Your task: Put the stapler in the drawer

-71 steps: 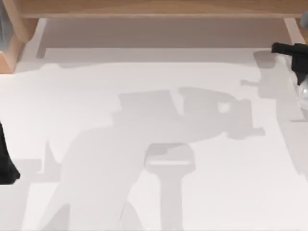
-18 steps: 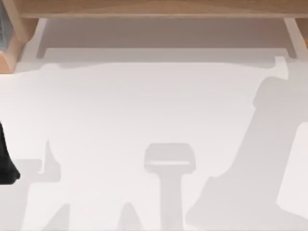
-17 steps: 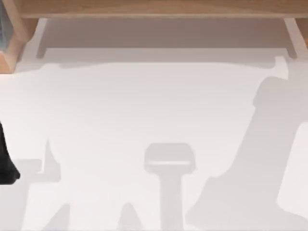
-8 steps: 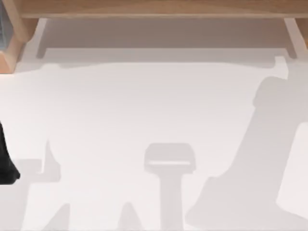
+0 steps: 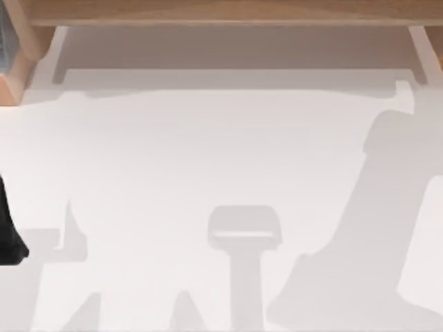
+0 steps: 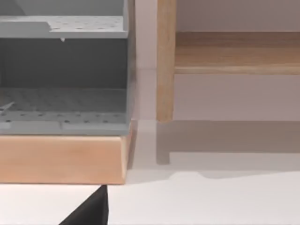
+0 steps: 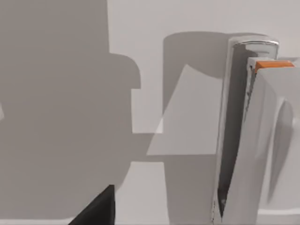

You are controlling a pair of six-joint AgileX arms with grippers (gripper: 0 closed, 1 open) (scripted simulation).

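Your left arm [image 5: 10, 232] appears in the top view as a matte black, tapering form with a rounded lower end, free of visible markings, cables or screws. In each wrist view you see one plain black wedge with a straight slanted edge: left gripper [image 6: 90, 212], right gripper [image 7: 97, 206].

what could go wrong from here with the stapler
The stapler sits close under the right wrist camera and looks like it lies in the open white drawer, so a rushed grasp might slip off its slim, rounded body. The wooden shelf frame and grey organiser stand near the left arm, so a wide swing could clip them.
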